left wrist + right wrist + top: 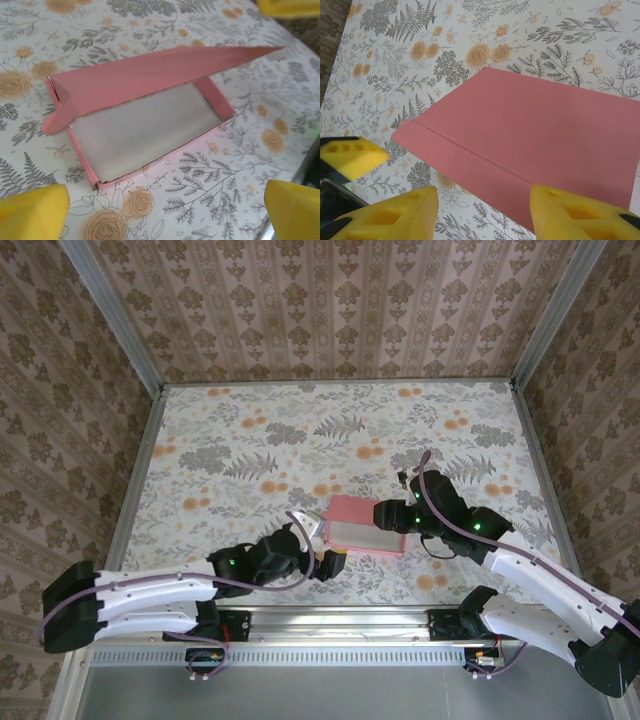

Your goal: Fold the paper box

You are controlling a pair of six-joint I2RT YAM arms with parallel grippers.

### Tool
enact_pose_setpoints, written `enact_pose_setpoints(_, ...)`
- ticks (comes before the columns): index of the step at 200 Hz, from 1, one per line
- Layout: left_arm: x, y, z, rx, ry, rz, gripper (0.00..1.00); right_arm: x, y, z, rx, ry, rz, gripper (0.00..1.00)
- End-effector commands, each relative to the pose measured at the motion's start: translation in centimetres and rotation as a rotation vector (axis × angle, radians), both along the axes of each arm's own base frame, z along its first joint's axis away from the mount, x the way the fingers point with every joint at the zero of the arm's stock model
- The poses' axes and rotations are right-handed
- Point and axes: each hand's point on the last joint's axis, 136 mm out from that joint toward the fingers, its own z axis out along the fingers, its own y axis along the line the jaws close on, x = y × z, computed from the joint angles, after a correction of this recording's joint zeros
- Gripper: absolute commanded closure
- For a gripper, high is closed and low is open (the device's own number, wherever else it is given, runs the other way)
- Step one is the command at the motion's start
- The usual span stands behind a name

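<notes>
Left to right. Left gripper (pixel 330 562): fingers (pixel 35 212) spread wide and holding nothing, well above the table (pixel 250 440) just beside the near-left corner of the paper box (pixel 365 525). In the left wrist view the two yellow pads sit at the bottom corners, with only floral tablecloth between them.

Centre: the paper box lies on the table, toward the near edge and slightly right of the middle, between the two grippers. It forms a shallow tray with salmon-pink walls and an off-white floor. Its pink lid flap is raised at a slant over the far side, with a rounded tab at the left end.

Right gripper (pixel 388 514): at the box's right end, fingers (pixel 395 217) about half apart. The pink flap runs down into the gap between them (whether either pad touches the card cannot be told).
</notes>
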Motion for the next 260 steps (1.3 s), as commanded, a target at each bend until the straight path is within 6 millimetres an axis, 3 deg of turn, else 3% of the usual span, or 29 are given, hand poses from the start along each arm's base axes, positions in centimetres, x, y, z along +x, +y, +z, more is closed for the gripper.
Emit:
enact_pose_setpoints(1, -0.4, 1.4, 1.3, -0.003, 0.141, -0.029, 0.0, -0.3, 0.4, -1.2, 0.0, 0.04, 0.028, 0.47)
enact_pose_setpoints(42, 2.9, 3.7, 2.3, -0.002, 0.341, 0.07, 0.0, -0.5, 0.2, -2.8, -0.017, 0.076, 0.028, 0.46)
enact_pose_setpoints(82, 4.8, 2.5, 1.7, 0.097, 0.451, 0.04, 0.08, -0.9, 0.1, -4.5, -0.05, 0.12, 0.04, 0.46)
enact_pose_setpoints(150, 4.6, -0.4, -2.0, 0.157, 0.655, -0.017, 0.19, -1.1, 0.0, -5.5, -0.047, 0.138, 0.029, 0.47)
enact_pose_setpoints(215, 5.2, -2.4, -3.3, 0.154, 0.662, -0.049, 0.3, -1.0, 0.5, -6.0, -0.031, 0.152, 0.039, 0.49)
enact_pose_setpoints(260, 5.7, -2.5, -4.4, 0.235, 0.616, -0.051, 0.32, -1.1, 0.4, -6.3, -0.038, 0.154, 0.043, 0.51)
